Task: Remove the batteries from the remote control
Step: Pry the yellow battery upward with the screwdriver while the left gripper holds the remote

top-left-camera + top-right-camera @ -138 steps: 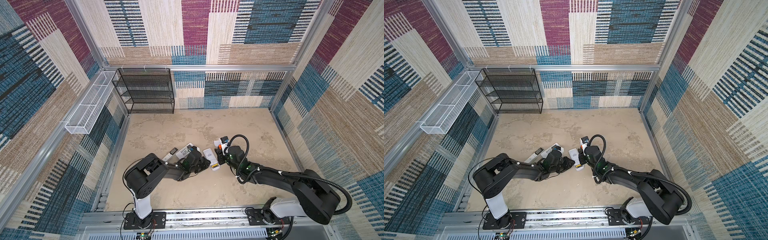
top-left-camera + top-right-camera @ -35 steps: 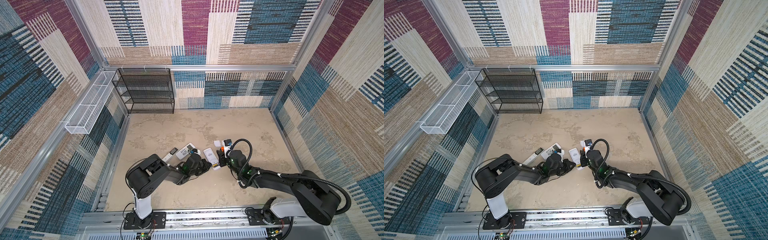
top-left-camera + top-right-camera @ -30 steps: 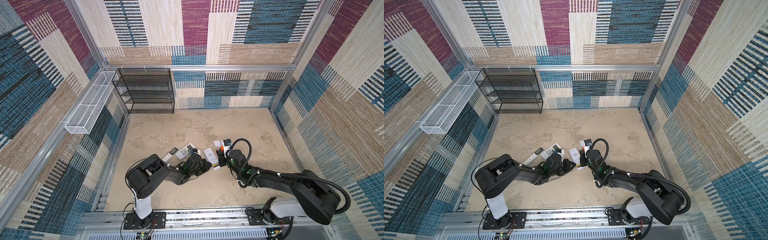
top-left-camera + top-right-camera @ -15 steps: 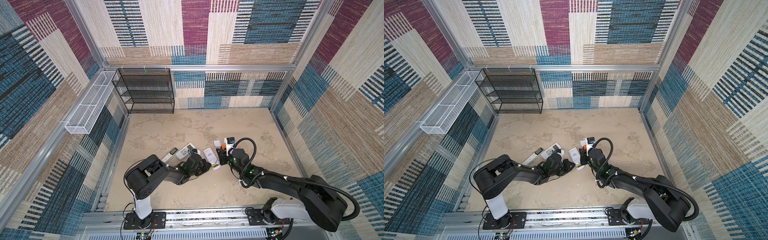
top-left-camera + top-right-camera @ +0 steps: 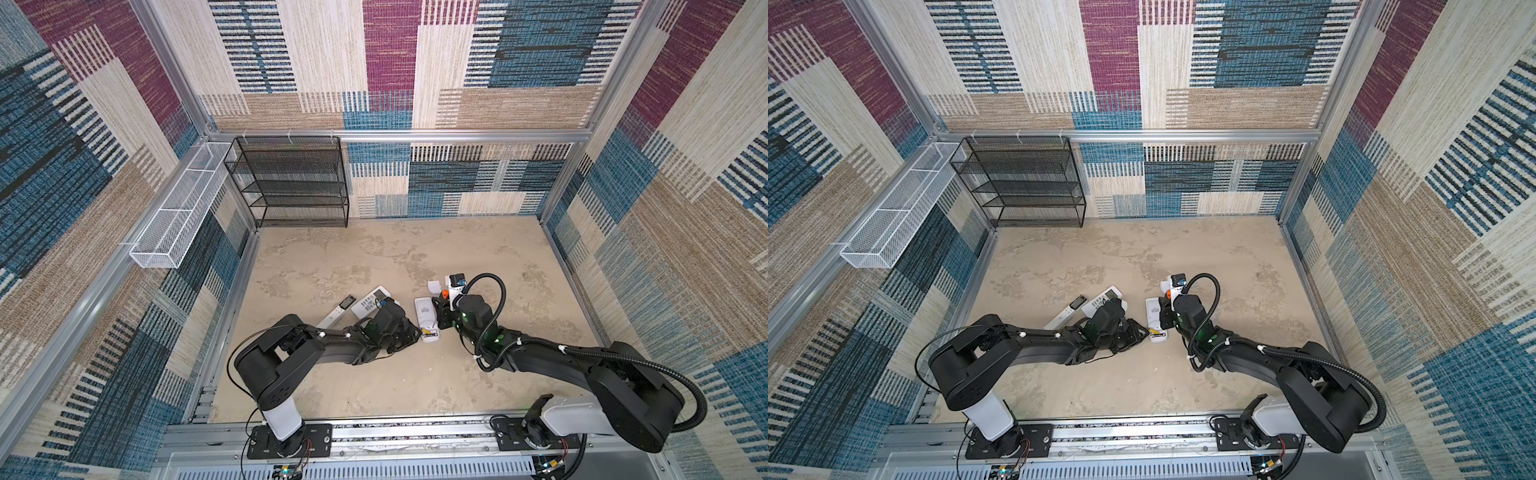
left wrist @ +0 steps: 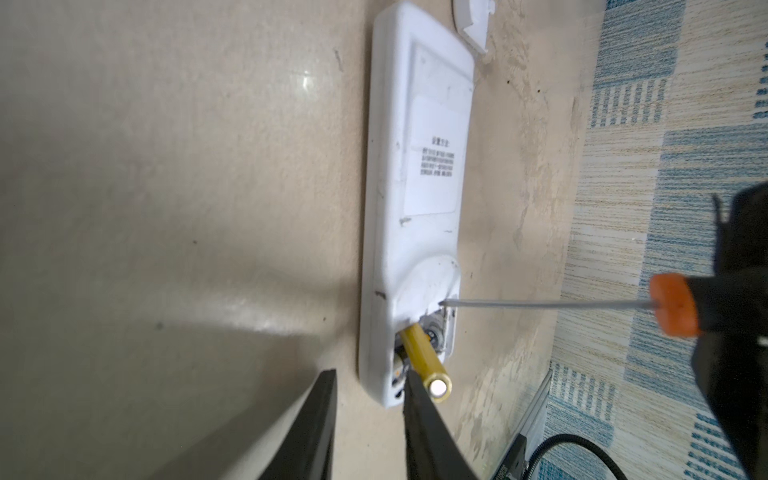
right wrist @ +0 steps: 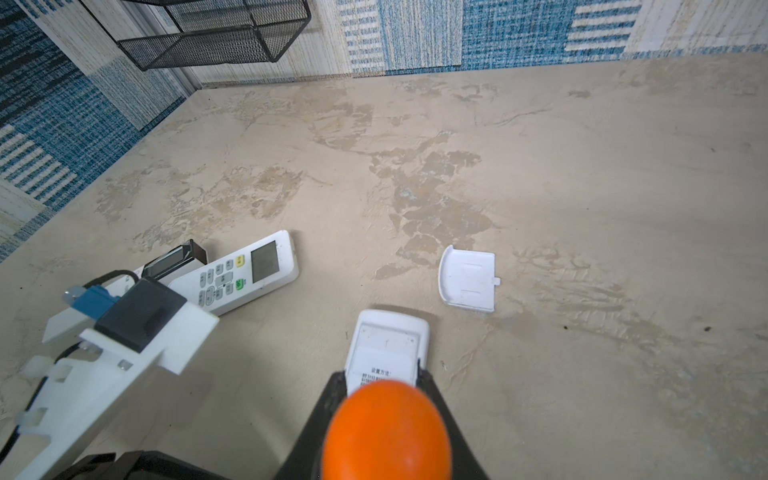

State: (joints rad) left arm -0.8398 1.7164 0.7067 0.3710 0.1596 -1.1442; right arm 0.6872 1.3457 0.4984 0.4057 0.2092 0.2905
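**Battery removal, remote control face down.** A white remote control [image 6: 415,208] lies back up near the middle of the desk [image 5: 374,257]. Its battery compartment is uncovered at the end toward the front edge.

The yellow battery [image 6: 423,358] sits tilted in that compartment. One end is down inside, and the other, with a bare metal cap, is raised above the remote's end wall. No brand is legible on the cell, and whether another cell lies beneath it cannot be told.

A label [image 6: 436,166] on the remote's back carries black Chinese print. In the right wrist view its heading reads "设置方法"; the smaller lines are too small to read.

The left gripper [image 6: 369,374] is partly open with nothing between its fingers. One finger [image 6: 417,409] is at the raised battery's side, and the other is over bare desk beside the remote.

The right gripper [image 7: 382,378] is closed on the orange-and-black handle of a screwdriver [image 6: 540,304]. The screwdriver's thin shaft ends at the compartment's rim.

The detached battery cover [image 7: 469,278] lies just beyond the remote's far end, toward the back edge. A second remote [image 7: 245,272] lies face up toward the left edge, showing a grey display, a yellow button and a green button, all with unreadable lettering. A slim remote [image 7: 174,259] with a dark end lies just beside it.
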